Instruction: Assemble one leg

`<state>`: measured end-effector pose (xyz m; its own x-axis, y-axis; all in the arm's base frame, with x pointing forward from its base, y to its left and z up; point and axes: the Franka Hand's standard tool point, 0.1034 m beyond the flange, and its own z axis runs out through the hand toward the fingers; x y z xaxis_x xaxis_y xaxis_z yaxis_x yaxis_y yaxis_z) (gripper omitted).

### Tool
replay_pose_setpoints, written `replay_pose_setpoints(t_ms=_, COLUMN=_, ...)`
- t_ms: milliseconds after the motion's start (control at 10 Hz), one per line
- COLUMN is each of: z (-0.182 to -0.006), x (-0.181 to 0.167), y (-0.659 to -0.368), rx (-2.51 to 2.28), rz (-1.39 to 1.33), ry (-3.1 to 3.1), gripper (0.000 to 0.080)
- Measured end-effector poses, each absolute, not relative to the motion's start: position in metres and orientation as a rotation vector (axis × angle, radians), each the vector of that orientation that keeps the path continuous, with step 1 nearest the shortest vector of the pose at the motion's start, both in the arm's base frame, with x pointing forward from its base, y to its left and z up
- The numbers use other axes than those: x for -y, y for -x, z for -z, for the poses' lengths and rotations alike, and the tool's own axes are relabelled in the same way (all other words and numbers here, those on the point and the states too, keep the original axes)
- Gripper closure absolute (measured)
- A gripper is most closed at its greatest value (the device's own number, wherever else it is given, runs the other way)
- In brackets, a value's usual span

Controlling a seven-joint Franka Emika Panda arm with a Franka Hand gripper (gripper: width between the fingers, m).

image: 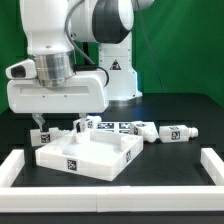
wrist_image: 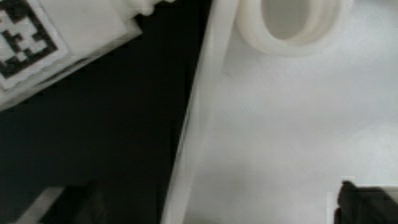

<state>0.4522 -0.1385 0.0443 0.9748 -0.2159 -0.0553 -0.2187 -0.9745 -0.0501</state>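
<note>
The large white square tray-like piece point(image: 95, 152) lies in the middle of the table. My gripper point(image: 39, 123) hangs low over its corner on the exterior view's left. One leg point(image: 45, 138), a small white peg with a marker tag, lies right by that corner under the gripper. In the wrist view the gripper point(wrist_image: 205, 205) is open, with one dark fingertip point(wrist_image: 368, 200) over the tray's flat white face point(wrist_image: 285, 130) and the other off its edge. A round socket point(wrist_image: 294, 28) shows in that face, and the tagged leg point(wrist_image: 32, 45) lies beside the tray. Nothing is held.
Three more tagged white legs lie behind the tray point(image: 96, 124) point(image: 131, 128) point(image: 176, 132). A low white border point(image: 20, 166) frames the work area at the sides and front. The robot's white base point(image: 118, 70) stands at the back.
</note>
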Motion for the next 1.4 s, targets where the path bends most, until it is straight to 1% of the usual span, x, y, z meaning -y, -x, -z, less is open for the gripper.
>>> replay_pose_setpoints(t_ms=100, z=-0.043, x=0.139, y=-0.452, rx=-0.339, rz=-0.079, ry=3.066, gripper=0.0151)
replay_pose_setpoints(t_ms=300, z=-0.023, x=0.144, y=-0.465, rx=-0.472, rz=-0.113, ry=3.060, gripper=0.0151)
replay_pose_setpoints(t_ms=500, z=-0.009, x=0.143, y=-0.461, rx=-0.540, rz=-0.116, ry=3.059, gripper=0.0151)
replay_pose_setpoints(t_ms=800, z=-0.007, x=0.141, y=-0.461, rx=-0.529, rz=-0.120, ry=3.061, gripper=0.0162)
replay_pose_setpoints(t_ms=900, z=-0.007, x=0.141, y=-0.461, rx=-0.529, rz=-0.120, ry=3.061, gripper=0.0331)
replay_pose_setpoints(t_ms=1000, z=-0.007, x=0.141, y=-0.461, rx=-0.529, rz=-0.120, ry=3.061, gripper=0.0466)
replay_pose_setpoints(t_ms=1100, z=-0.007, x=0.141, y=-0.461, rx=-0.529, rz=-0.120, ry=3.061, gripper=0.0466)
replay_pose_setpoints(t_ms=1200, z=-0.008, x=0.135, y=-0.463, rx=-0.577, rz=-0.140, ry=3.045, gripper=0.0661)
replay_pose_setpoints(t_ms=1300, z=-0.015, x=0.120, y=-0.474, rx=-0.624, rz=-0.168, ry=3.021, gripper=0.0747)
replay_pose_setpoints(t_ms=1400, z=-0.021, x=0.104, y=-0.492, rx=-0.662, rz=-0.182, ry=3.005, gripper=0.0747)
